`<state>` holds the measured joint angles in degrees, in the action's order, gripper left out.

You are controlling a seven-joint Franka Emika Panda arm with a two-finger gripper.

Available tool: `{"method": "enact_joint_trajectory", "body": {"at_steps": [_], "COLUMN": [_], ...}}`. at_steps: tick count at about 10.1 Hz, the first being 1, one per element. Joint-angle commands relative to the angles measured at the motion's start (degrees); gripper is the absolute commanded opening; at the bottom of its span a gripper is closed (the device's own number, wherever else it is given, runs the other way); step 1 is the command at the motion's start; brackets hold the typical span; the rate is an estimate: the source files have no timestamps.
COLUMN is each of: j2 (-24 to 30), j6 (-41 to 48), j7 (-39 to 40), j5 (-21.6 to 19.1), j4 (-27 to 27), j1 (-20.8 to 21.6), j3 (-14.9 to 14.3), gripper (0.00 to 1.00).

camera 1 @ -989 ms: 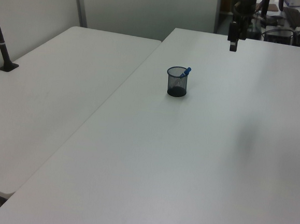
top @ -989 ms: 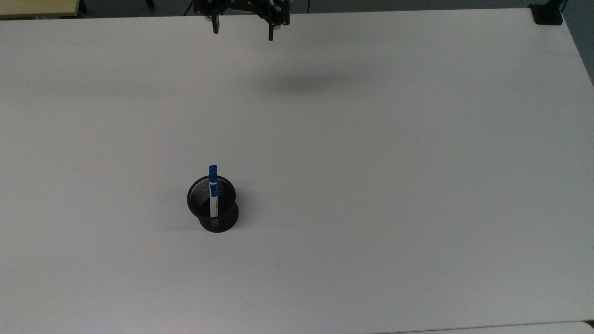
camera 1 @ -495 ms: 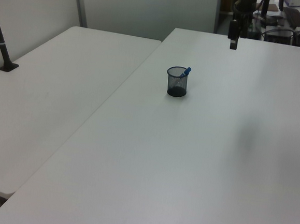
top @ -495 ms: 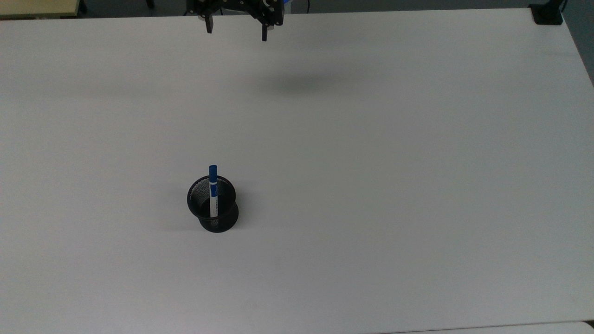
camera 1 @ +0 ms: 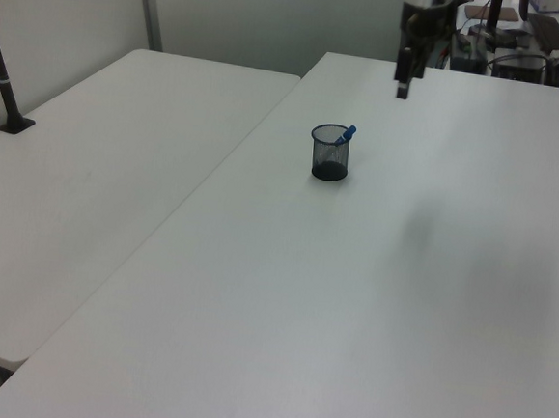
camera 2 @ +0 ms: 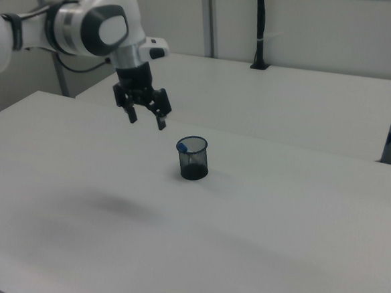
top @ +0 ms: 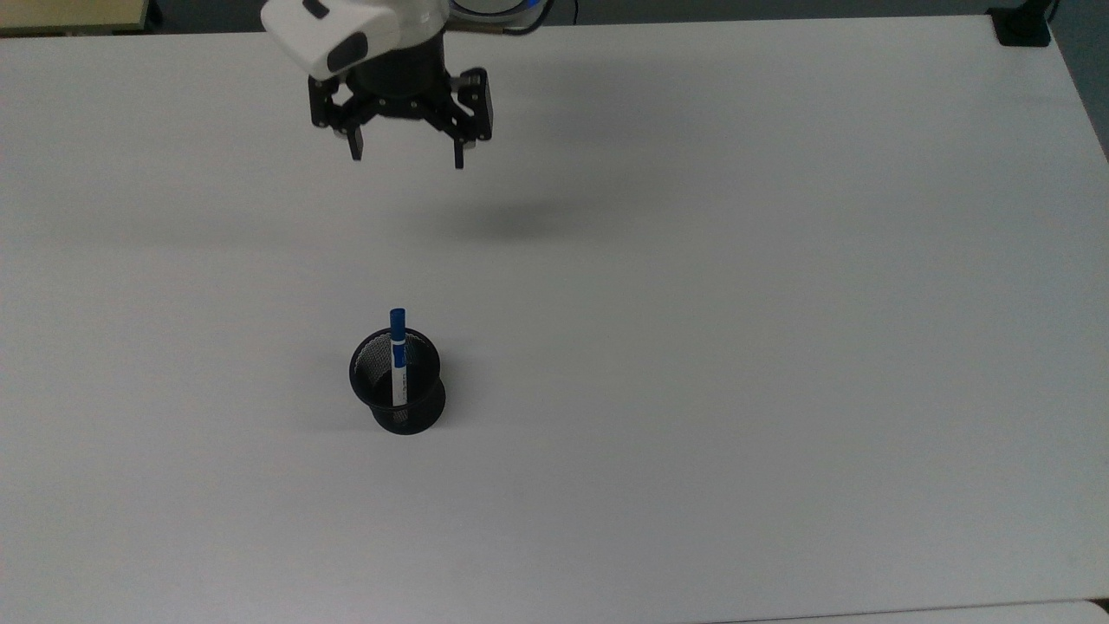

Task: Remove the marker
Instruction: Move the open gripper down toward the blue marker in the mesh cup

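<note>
White table (top: 780, 347), marker (top: 398, 355) in mesh cup (top: 381, 400), end effector (top: 405, 159) spread apart above, pale partition walls (camera 1: 275, 15)

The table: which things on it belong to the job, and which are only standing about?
Belong to the job:
marker
black mesh cup holding it
gripper, open, apart from both

Only standing about:
second table
black pole

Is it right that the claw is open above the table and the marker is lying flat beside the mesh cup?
Not quite. The claw is open above the table, but the marker stands inside the mesh cup, leaning on its rim, as the top view shows.
</note>
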<state>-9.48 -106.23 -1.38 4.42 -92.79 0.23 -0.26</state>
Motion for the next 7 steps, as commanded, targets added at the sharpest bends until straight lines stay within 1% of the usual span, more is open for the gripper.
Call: {"method": "enact_joint_trajectory", "body": {"at_steps": [1, 2, 3, 4, 6, 7], "j2": [-7.3, -9.4, -11.0, -12.0, -13.8, -14.6], "j6": [-10.4, -15.0, -18.4, -20.1, -22.3, -23.5], "j7": [-0.8, -2.6, -3.0, -3.1, -3.2, -4.7], "j5": [0.4, 0.5, 0.5, 0.5, 0.5, 0.8], "j4": [2.7, 2.7, 2.7, 2.7, 2.6, 2.6], "j1": [-1.1, -1.7, -2.3, -2.7, -2.5, -2.3], "j3": [-0.3, -0.3, -0.3, -0.3, -0.4, -0.3], "gripper": [1.0, 0.95, 0.85, 0.71, 0.63, 0.63]}}
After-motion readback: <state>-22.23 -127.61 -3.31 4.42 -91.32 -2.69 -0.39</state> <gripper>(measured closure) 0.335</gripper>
